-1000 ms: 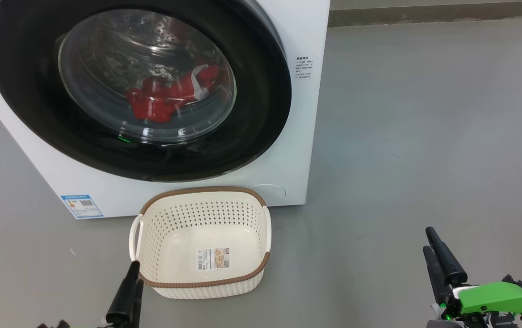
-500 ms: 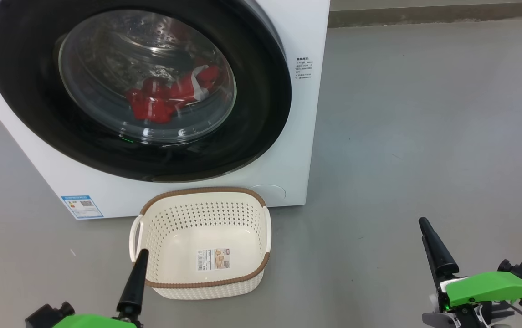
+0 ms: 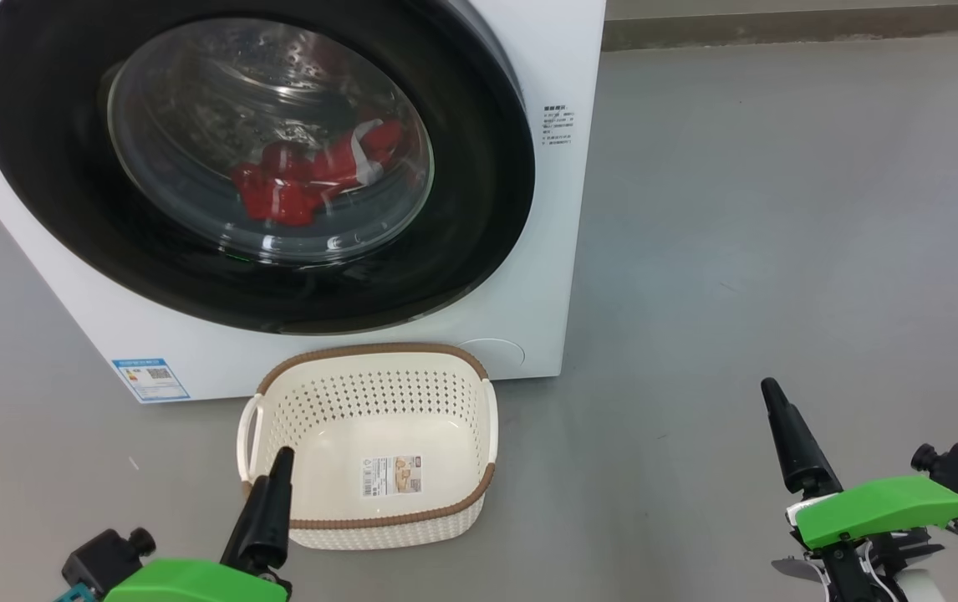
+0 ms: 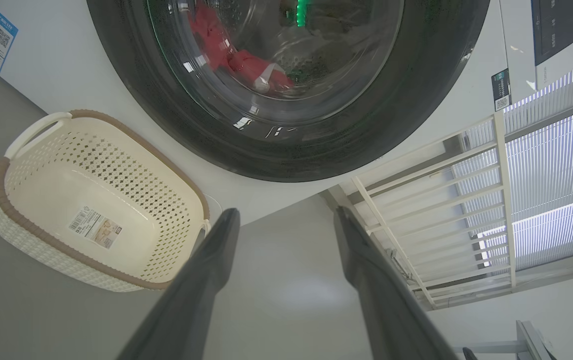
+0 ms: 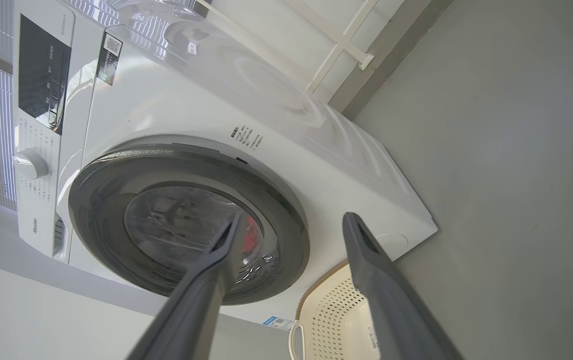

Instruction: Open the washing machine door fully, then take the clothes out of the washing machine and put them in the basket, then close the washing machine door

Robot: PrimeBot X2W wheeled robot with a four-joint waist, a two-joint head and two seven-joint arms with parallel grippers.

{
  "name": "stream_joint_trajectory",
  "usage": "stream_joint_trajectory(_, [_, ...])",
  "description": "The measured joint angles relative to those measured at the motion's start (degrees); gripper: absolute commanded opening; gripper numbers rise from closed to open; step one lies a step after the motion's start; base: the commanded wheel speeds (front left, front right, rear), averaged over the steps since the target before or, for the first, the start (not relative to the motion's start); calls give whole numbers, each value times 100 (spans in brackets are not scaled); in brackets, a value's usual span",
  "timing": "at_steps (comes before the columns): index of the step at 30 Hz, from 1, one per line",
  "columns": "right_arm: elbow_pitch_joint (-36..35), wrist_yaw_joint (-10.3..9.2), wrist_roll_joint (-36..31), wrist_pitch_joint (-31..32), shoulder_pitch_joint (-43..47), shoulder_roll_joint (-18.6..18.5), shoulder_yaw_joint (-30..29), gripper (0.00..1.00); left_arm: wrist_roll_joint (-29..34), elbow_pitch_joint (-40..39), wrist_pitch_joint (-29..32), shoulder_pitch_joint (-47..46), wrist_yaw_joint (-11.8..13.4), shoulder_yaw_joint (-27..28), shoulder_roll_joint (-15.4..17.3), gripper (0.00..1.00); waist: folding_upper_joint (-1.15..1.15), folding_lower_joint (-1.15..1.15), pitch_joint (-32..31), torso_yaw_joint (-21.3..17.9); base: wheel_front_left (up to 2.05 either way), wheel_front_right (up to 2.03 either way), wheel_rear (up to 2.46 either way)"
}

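Observation:
The white washing machine (image 3: 550, 58) stands ahead with its glossy black door (image 3: 462, 209) shut. Behind the glass lie the red clothes (image 3: 295, 188) in the drum. On the floor just in front of it sits the cream basket (image 3: 379, 355), with nothing in it but a label sticker. My left gripper (image 3: 278, 472) hovers at the basket's near left corner. In the left wrist view the left gripper (image 4: 286, 212) is open, with basket (image 4: 116, 165) and door (image 4: 416, 100) beyond. My right gripper (image 3: 776, 405) is off to the right over bare floor. The right wrist view shows the right gripper (image 5: 292, 217) open and pointing at the door (image 5: 101, 200).
Grey floor (image 3: 780, 209) stretches to the machine's right, up to a wall skirting at the back. A blue label (image 3: 150, 378) sits low on the machine's front. White railings and window blinds (image 4: 466, 190) show past the machine.
Both grippers have moved forward and up in the head view. The left arm's green housing has come into sight, its fingertip now over the basket's near corner. Door, clothes and basket are unmoved.

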Motion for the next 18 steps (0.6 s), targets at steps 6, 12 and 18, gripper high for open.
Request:
stream_joint_trajectory(6, [-19,0,-443,-65,-25,-16,27,100,469,4,-97,-102,113,-116,52,100,0,0,7,-4,0,0,0])
stream_joint_trajectory(12, [-21,0,-1048,-169,-118,-18,47,100,949,35,-197,-202,225,-241,110,100,0,0,21,-5,0,0,0])
stream_joint_trajectory(18, [-43,0,-1814,-263,-176,-23,-14,100,1383,65,-278,-302,367,-356,148,100,0,0,33,-6,0,0,0])
